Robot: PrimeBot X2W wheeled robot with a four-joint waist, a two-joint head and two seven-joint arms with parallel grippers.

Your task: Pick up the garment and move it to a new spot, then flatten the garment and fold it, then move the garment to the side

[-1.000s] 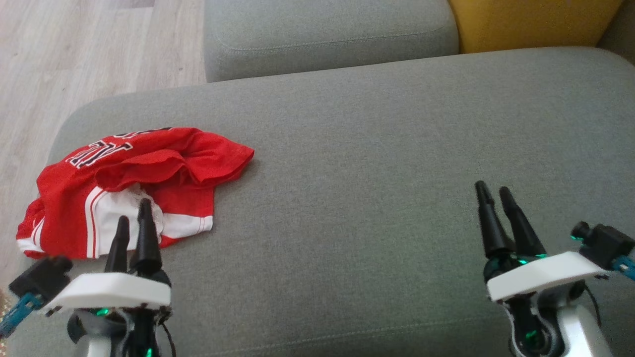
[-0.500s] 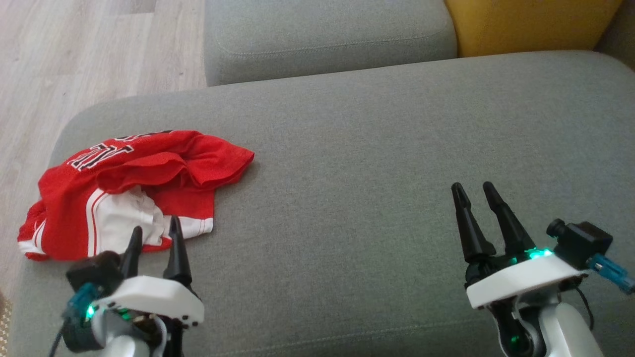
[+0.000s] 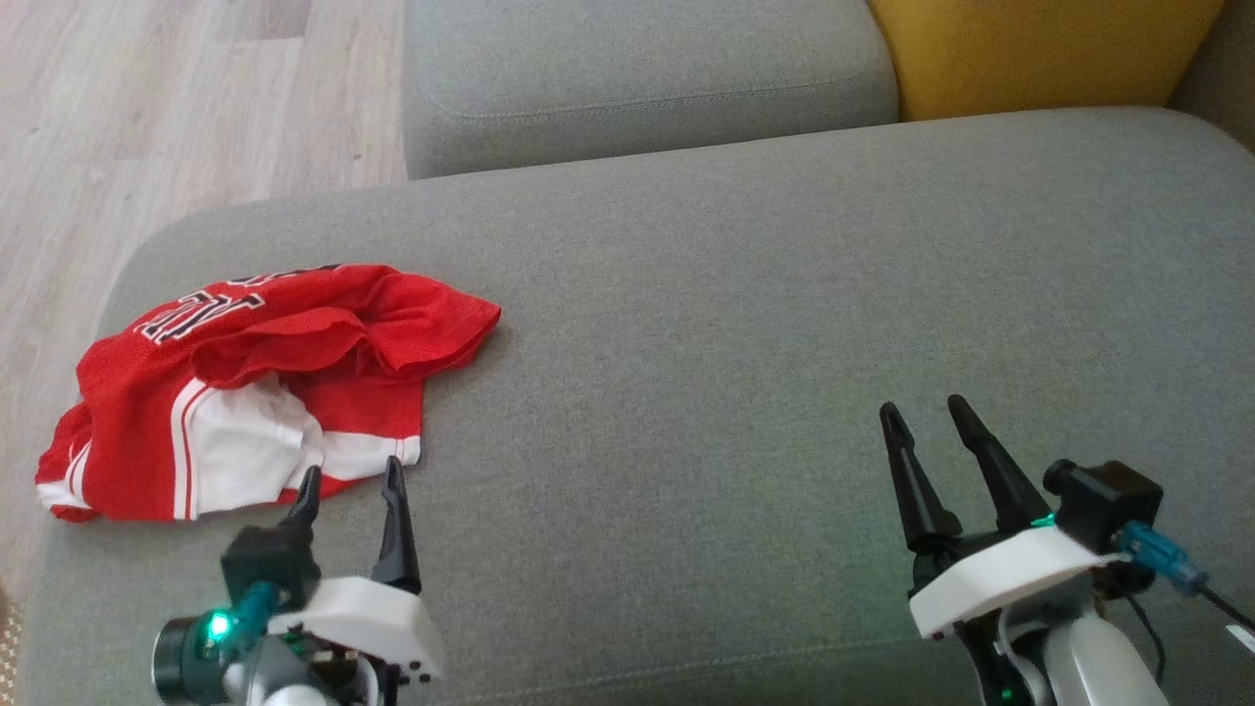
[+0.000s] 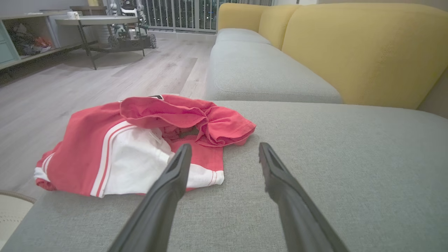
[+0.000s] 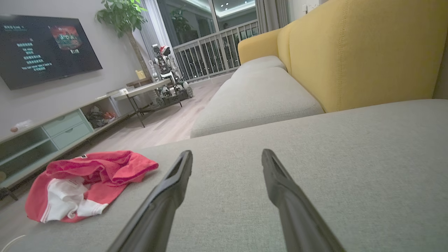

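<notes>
Left pincer [image 3: 352, 468] has its two fingers spread apart and holds nothing. Its tips are at the near edge of the red and white garment [image 3: 245, 392]; whether they touch it cannot be told. Right pincer [image 3: 922, 404] also has its fingers spread apart and holds nothing, well apart from the garment, above the grey sofa cushion [image 3: 735, 324]. The garment lies crumpled at the cushion's left end, near the wooden floor [image 3: 147, 108]. A yellow backrest [image 3: 1039, 49] stands at the far right.
</notes>
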